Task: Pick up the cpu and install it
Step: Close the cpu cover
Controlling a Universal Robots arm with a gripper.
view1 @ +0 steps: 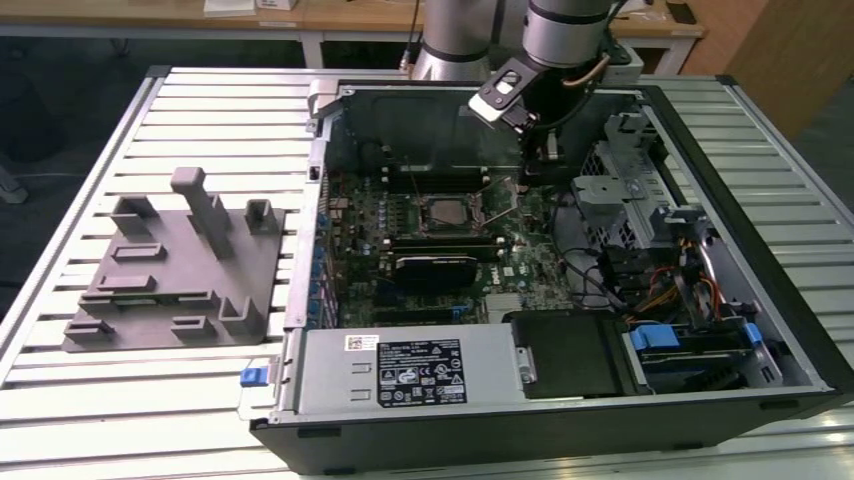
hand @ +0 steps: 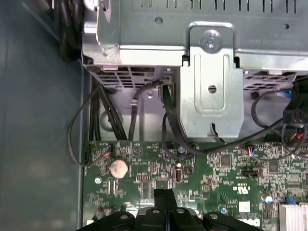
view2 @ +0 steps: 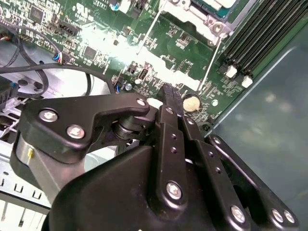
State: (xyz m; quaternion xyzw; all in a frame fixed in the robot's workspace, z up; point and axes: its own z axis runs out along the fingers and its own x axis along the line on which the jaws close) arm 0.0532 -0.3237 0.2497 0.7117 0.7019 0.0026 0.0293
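A small pale silvery square, the cpu (view1: 443, 211), lies inside the metal frame of the socket (view1: 446, 212) in the middle of the green motherboard (view1: 521, 265). My gripper (view1: 539, 165) hangs inside the open computer case, toward the exterior view's right of the socket and apart from it. Both wrist views show its black fingers (hand: 165, 195) pressed together, shut, with nothing between them. Their tips (view2: 169, 90) hover just over the board beside a round coin battery (view2: 191, 102) (hand: 119, 168). A corner of the socket frame (view2: 197, 20) with its thin wire levers is in the second wrist view.
A large grey plastic block with upright tabs (view1: 174, 265) stands on the slatted table at the exterior view's left. A metal drive cage (hand: 211, 91) and black cables (hand: 96, 120) are close to the gripper. Memory slots (view2: 255, 38) and the case wall (view2: 269, 125) flank it.
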